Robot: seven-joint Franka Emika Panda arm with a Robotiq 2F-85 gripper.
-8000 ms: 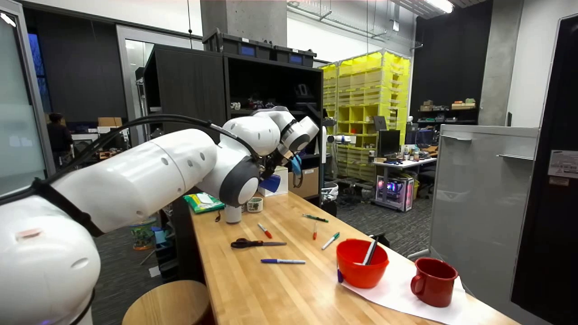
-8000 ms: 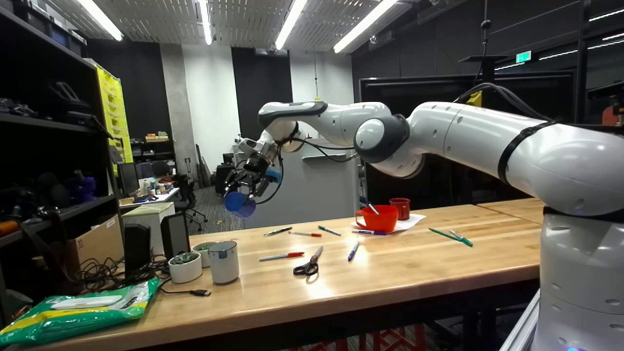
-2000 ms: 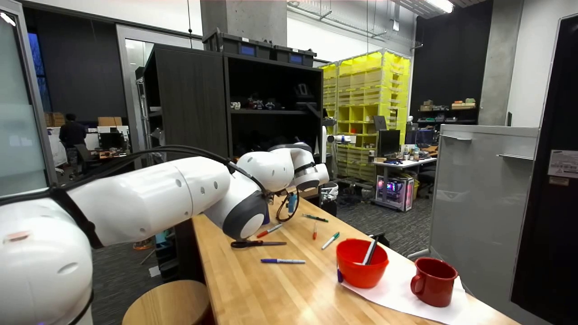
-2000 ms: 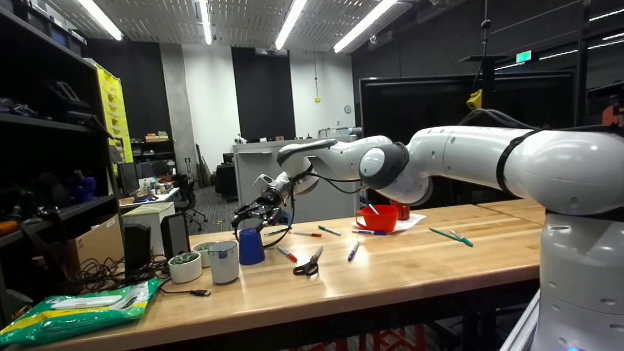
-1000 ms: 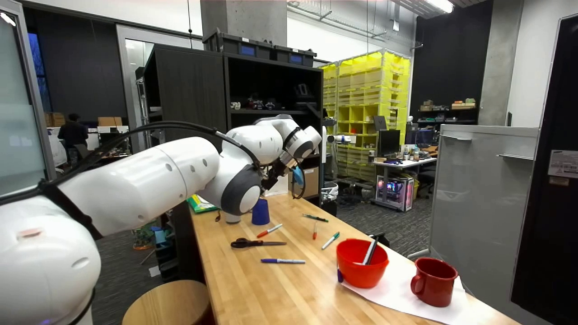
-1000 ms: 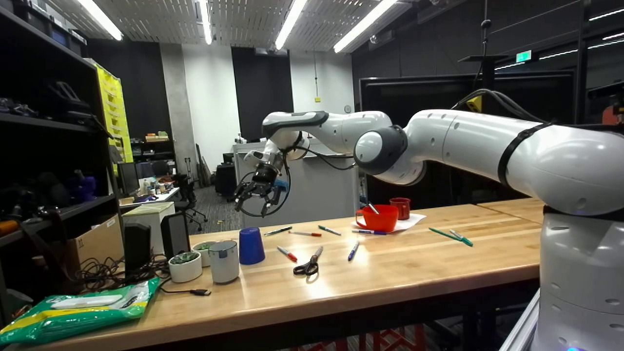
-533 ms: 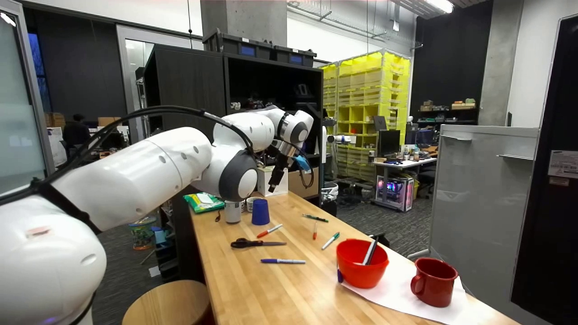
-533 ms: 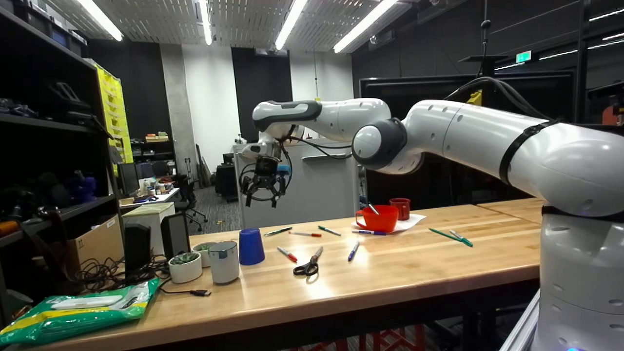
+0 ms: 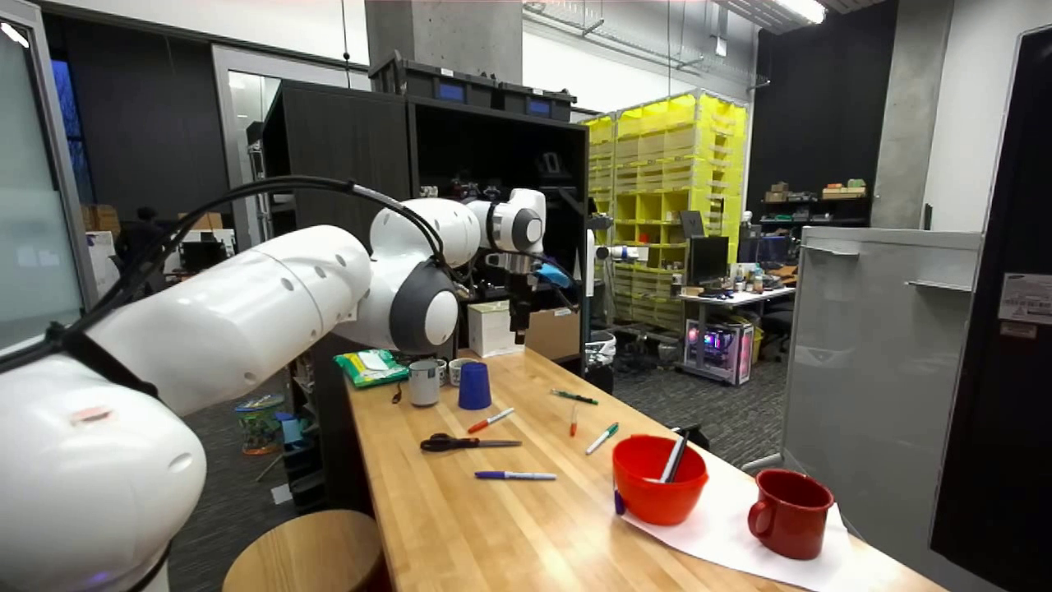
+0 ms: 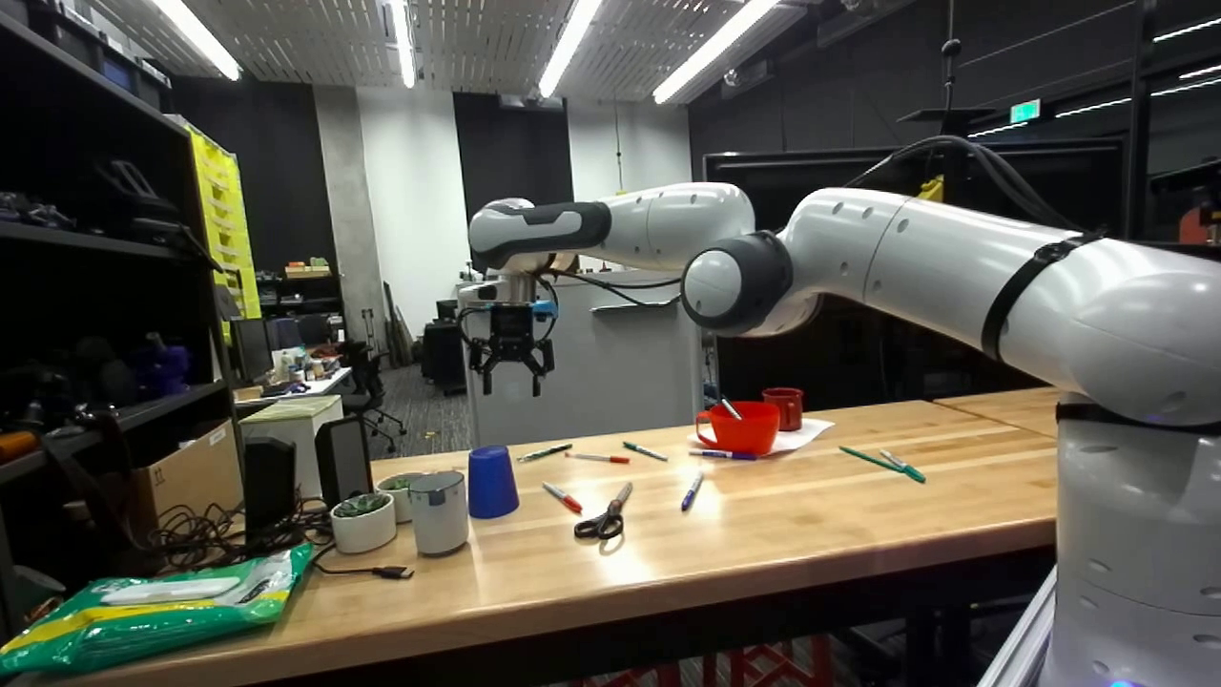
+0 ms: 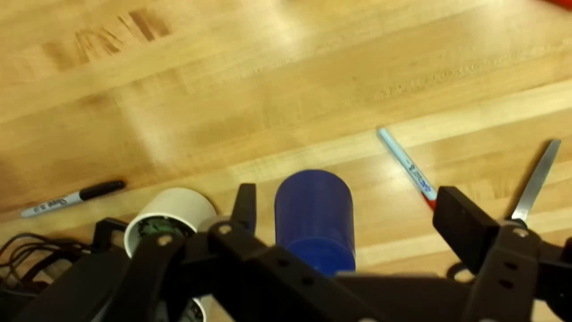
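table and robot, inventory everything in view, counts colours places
blue cup: 1, blue, on the table
pale cup: 1, whitish, beside blue cup
plant pots: 2, white, by pale cup
upright boxes: 2, black, near plant pots
cables: several, black, by plant pots
scissors: 1, black-handled, on table
pens: at least eight loose, mixed colours, scattered
paper: 1, white, on table
bowl: 1, red, on paper
mug: 1, dark red, on paper
packet: 1, green, table corner
arm: 1, white, over table
gripper: 1, black, open above table
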